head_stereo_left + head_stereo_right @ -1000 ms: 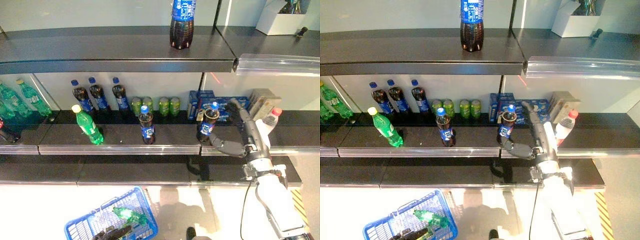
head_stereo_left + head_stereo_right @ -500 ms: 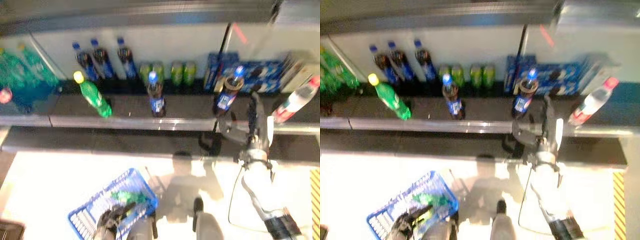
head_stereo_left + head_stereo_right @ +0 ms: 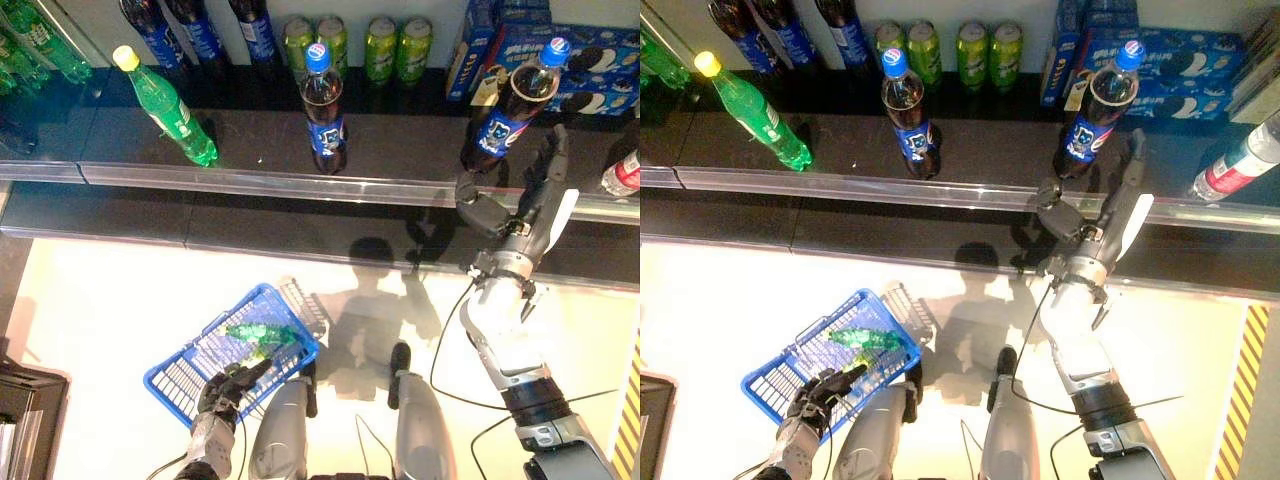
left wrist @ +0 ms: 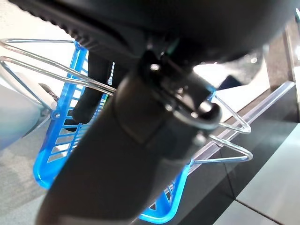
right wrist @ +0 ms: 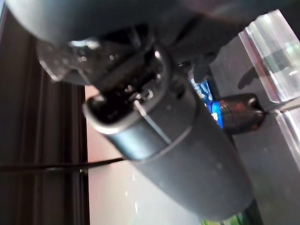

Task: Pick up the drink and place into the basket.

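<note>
Cola bottle stands just beyond our right robot hand, fingers spread, holding nothing; left robot hand grips basket.

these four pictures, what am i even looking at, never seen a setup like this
A two-armed humanoid robot is shopping at a store shelf. Two pictures come from the cameras in its head, looking down; the two very close, dark ones come from cameras on its wrists, so each is mostly filled by that arm's own hand.

The right hand reaches up to the shelf, its fingers straight and open beside a cola bottle it has not yet gripped. Another cola bottle stands mid-shelf, a green soda bottle leans further left, with green cans and blue biscuit boxes behind.

The left hand is curled round the wire handle of a blue basket held low over the floor. A green bottle already lies inside.
</note>
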Controlling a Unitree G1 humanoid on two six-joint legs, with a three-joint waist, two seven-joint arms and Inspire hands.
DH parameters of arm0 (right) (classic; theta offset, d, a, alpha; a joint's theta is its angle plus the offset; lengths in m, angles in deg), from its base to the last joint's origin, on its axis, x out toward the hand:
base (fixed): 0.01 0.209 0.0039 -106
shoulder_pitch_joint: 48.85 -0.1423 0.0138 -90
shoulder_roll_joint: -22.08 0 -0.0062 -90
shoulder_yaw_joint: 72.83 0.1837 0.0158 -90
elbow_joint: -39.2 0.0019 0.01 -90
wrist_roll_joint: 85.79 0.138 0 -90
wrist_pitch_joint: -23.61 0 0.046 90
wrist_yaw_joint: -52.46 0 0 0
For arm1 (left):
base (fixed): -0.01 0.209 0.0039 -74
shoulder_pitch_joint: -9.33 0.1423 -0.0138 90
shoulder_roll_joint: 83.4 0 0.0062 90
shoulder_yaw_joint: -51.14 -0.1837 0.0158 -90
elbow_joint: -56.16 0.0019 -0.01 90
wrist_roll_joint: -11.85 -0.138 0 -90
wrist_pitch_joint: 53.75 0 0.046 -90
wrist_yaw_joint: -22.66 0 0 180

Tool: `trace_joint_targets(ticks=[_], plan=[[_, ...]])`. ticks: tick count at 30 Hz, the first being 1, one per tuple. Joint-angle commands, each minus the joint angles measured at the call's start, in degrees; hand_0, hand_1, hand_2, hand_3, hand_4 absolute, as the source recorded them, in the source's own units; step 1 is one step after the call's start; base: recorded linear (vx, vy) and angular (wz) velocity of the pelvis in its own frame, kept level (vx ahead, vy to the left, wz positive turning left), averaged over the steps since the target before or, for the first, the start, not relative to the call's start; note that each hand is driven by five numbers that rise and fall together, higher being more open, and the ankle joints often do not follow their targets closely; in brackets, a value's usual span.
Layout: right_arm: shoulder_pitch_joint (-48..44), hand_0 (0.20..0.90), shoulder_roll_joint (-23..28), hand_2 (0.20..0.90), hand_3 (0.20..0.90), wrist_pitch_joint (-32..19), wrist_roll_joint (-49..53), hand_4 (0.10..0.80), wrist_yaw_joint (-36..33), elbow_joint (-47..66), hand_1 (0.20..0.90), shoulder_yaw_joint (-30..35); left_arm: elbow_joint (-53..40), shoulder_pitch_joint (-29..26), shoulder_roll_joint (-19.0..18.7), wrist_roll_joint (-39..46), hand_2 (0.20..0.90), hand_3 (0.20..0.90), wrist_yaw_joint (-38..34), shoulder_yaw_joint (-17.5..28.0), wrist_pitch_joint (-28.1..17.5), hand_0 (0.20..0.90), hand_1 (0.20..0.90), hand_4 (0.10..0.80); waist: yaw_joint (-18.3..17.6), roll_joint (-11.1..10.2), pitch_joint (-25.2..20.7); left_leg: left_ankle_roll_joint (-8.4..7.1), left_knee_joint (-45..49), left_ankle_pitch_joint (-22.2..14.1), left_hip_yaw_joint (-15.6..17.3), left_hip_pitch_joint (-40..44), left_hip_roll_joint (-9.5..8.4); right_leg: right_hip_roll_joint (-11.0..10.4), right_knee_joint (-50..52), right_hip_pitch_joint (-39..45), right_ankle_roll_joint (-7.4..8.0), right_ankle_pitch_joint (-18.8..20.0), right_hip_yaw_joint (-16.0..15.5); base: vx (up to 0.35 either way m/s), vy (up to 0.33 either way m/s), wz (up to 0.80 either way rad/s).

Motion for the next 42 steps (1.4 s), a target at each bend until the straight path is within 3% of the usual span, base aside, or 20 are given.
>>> trace_joint_targets(ticks=[1,16,24,41,42], plan=[[-8.2,0.9,3.5,0.9,0.9,-1.8,0.9,0.8,-5.4,3.8,0.9,5.6,-5.0,3.8,0.8,1.0,0.3,0.2,3.4,-3.1,-2.3,0.3,0.3,0.1,1.7,-0.2,-1.1,-0.46,5.8,0.2,-4.8,-1.4,1.18,-1.4,3.1,2.7,-1.44,-2.1,-0.5,0.0,0.0,0.0],[-17.1,0.9,6.8,0.9,0.9,2.1,5.5,0.8,-3.9,2.0,0.9,6.4,-6.4,2.6,0.4,1.7,0.3,0.2,4.5,-4.1,-1.6,0.3,0.3,0.1,2.6,1.7,1.6,-0.35,5.4,2.8,-4.9,-3.6,0.91,-1.4,3.0,0.9,-1.99,-1.8,-0.2,0.0,0.0,0.0],[-23.5,0.9,9.6,0.9,0.9,5.3,10.1,0.8,0.8,-2.7,0.9,5.3,-7.2,2.4,-0.1,2.1,0.3,0.2,4.5,-4.4,-0.3,0.3,0.3,0.1,3.5,2.7,1.9,-0.36,5.2,3.9,-4.7,-4.8,0.65,-1.8,3.5,-0.3,-2.25,-2.0,-0.3,0.007,0.004,0.01],[-35.9,0.9,16.7,0.9,0.9,6.8,17.3,0.8,-0.6,-15.5,0.9,3.5,-9.4,3.2,-2.1,3.3,0.3,0.2,5.1,-6.0,1.7,0.3,0.3,0.1,5.2,3.5,1.9,0.21,6.5,2.7,-5.0,-7.2,-0.13,-2.7,6.1,-3.5,-2.33,-2.9,-0.2,0.04,0.003,0.02],[-36.7,0.799,17.4,0.799,0.782,6.9,17.8,0.682,-1.0,-16.6,0.799,3.6,-9.7,3.3,-2.2,3.4,0.3,0.2,4.9,-6.1,1.8,0.3,0.3,0.1,5.3,3.6,1.9,0.29,6.5,2.6,-5.0,-7.4,-0.2,-2.8,6.3,-3.7,-2.31,-3.0,-0.1,0.032,-0.003,0.02]])
